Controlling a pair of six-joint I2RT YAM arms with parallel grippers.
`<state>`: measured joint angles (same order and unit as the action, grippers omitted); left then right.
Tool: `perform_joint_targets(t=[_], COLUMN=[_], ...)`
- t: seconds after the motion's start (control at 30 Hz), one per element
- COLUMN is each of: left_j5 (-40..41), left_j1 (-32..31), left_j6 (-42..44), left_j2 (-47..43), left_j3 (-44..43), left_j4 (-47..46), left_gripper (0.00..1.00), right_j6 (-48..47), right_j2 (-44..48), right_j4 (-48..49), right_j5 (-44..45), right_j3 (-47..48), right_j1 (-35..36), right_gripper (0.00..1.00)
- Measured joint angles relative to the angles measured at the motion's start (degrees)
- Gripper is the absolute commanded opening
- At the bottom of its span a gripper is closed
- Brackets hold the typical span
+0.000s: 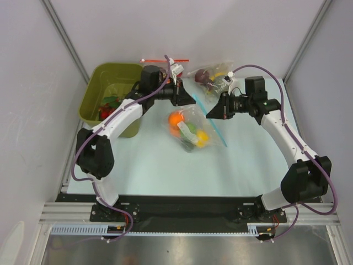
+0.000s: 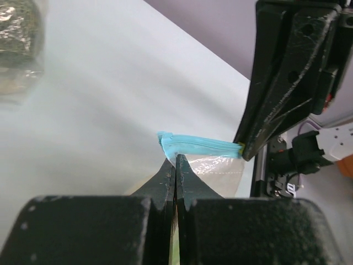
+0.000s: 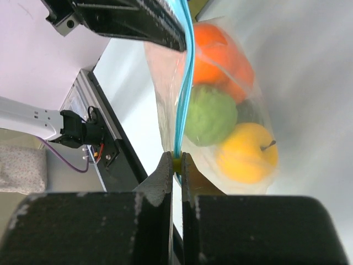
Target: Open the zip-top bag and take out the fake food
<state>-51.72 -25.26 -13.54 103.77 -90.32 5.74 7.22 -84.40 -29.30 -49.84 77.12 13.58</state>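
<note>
The zip-top bag (image 1: pixel 190 130) hangs just above the table centre, clear plastic with a light-blue zip strip (image 1: pixel 216 131). Inside it show the fake food: an orange fruit (image 3: pixel 218 52), a light green one (image 3: pixel 209 113) and a yellow one (image 3: pixel 245 152). My left gripper (image 1: pixel 193 99) is shut on the far end of the strip (image 2: pixel 201 148), its tips (image 2: pixel 175 160) pinching the plastic right under it. My right gripper (image 1: pixel 209 115) is shut on a small yellow-green tab on the strip (image 3: pixel 185 99), tips (image 3: pixel 177 160) pressed together. The two grippers are a short way apart along the strip.
An olive-green bin (image 1: pixel 110 77) holding red items stands at the back left, beside my left arm. A second clear bag with purple fruit (image 1: pixel 212 74) lies at the back centre, and a red-orange zip strip (image 1: pixel 165 61) lies behind the left gripper. Walls enclose the sides.
</note>
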Motion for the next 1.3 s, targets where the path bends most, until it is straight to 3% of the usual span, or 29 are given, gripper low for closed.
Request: perform_joint_targets(t=[0.43, 1.3], left_j5=[10.0, 21.0], left_j1=[0.9, 5.4], left_j6=[3.0, 6.1], left_j2=[-1.8, -2.6], left_j3=[1.5, 3.7], left_j4=[3.8, 8.1], left_gripper=[0.00, 0.00], right_j6=[0.0, -0.9], right_j2=[0.4, 0.4], right_j4=[-1.2, -4.9], right_j5=[0.0, 1.0], right_j3=[-0.6, -0.9], right_j1=[0.0, 0.0], right_gripper=[0.00, 0.00])
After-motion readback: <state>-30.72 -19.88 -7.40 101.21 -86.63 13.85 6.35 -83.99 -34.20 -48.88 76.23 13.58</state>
